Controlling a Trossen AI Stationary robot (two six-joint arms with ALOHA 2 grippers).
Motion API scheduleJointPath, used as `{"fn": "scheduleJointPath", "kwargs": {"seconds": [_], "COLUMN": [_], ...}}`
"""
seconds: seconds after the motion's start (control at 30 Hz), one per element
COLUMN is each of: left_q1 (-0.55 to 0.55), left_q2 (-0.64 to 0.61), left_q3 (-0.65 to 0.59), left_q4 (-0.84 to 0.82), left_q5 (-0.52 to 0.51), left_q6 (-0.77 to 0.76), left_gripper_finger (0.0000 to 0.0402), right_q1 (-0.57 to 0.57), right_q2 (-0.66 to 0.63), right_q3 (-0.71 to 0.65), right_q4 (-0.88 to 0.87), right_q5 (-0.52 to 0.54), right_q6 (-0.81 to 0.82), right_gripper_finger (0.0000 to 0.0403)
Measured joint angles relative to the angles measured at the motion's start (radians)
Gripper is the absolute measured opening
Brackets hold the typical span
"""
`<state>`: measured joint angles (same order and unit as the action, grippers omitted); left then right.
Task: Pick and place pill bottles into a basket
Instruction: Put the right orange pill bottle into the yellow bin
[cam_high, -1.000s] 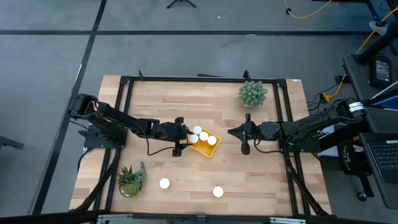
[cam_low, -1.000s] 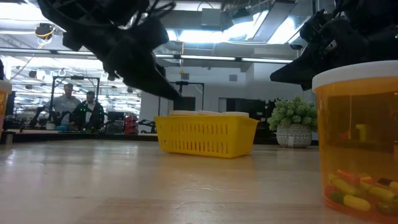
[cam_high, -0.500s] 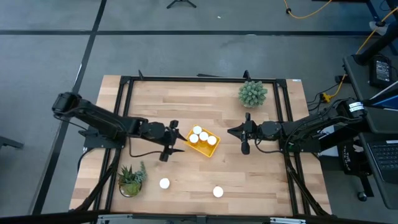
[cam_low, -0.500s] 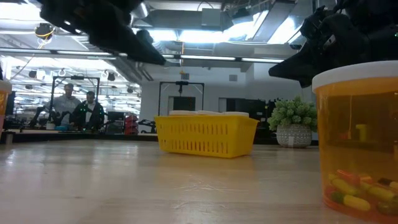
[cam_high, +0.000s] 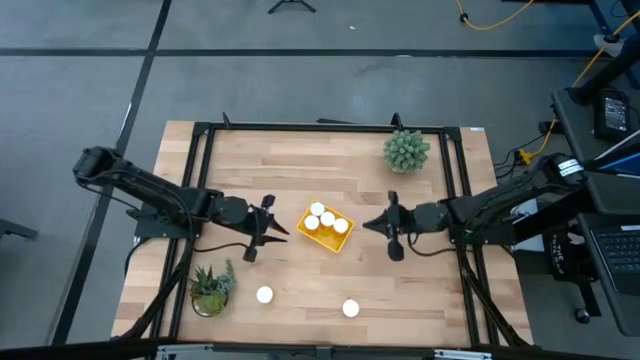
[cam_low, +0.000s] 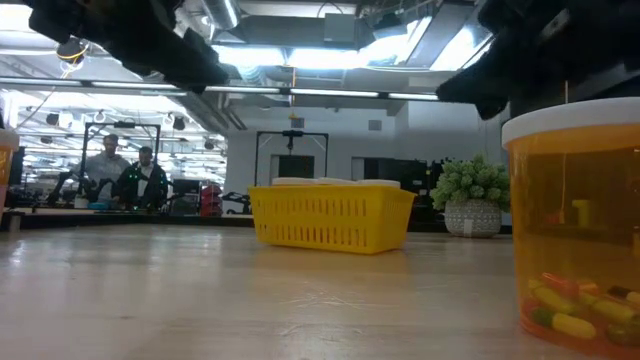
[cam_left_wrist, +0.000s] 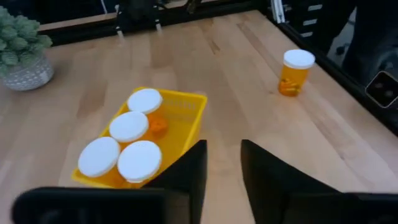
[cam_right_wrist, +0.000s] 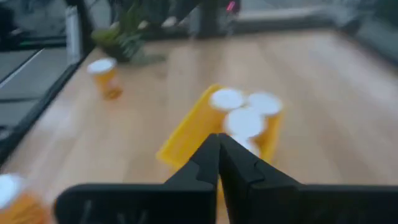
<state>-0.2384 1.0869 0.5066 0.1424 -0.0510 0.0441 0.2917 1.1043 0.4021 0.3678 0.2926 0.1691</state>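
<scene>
Counting four pill bottles (cam_high: 327, 218) in the basket (cam_high: 343, 240), two on the bench (cam_high: 300, 280). Left end effector (cam_high: 259, 230) backed away, empty, narrowly parted; right end effector (cam_high: 387, 232) clenched.

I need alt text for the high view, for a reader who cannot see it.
Seen from above, a yellow basket holding four pill bottles sits mid-table between the left gripper and the shut right gripper. Two white-capped bottles stand near the front edge, and two potted plants sit at opposite corners.
</scene>
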Motion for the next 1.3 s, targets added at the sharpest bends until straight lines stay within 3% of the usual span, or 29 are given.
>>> {"fn": "scheduleJointPath", "kwargs": {"seconds": [0.13, 0.3, 0.43, 0.6, 0.9, 1.3], "left_q1": [-0.020, -0.025, -0.042, -0.063, -0.112, -0.182], "left_q2": [-0.021, -0.047, -0.050, -0.050, -0.050, -0.050], "left_q3": [-0.023, -0.055, -0.065, -0.065, -0.065, -0.065], "left_q4": [0.025, 0.050, 0.045, 0.076, 0.087, 0.094], "left_q5": [-0.001, 0.002, 0.011, 0.011, 0.011, 0.006], "left_q6": [0.011, -0.020, -0.035, -0.049, -0.109, -0.113], "left_gripper_finger": [0.0050, 0.0005, 0.0003, 0.0003, 0.0004, 0.0005], "right_q1": [0.100, 0.240, 0.341, 0.441, 0.557, 0.684], "right_q2": [0.012, 0.028, 0.078, 0.194, 0.429, 0.678], "right_q3": [0.083, 0.102, 0.107, 0.222, 0.485, 0.764], "right_q4": [-0.139, -0.159, -0.153, -0.238, -0.487, -0.649], "right_q5": [0.006, 0.155, 0.257, 0.334, 0.346, 0.422], "right_q6": [0.048, 0.111, 0.238, 0.274, 0.474, 0.645], "right_gripper_finger": [0.0006, 0.0006, 0.0003, 0.0002, 0.0003, 0.0008]}}
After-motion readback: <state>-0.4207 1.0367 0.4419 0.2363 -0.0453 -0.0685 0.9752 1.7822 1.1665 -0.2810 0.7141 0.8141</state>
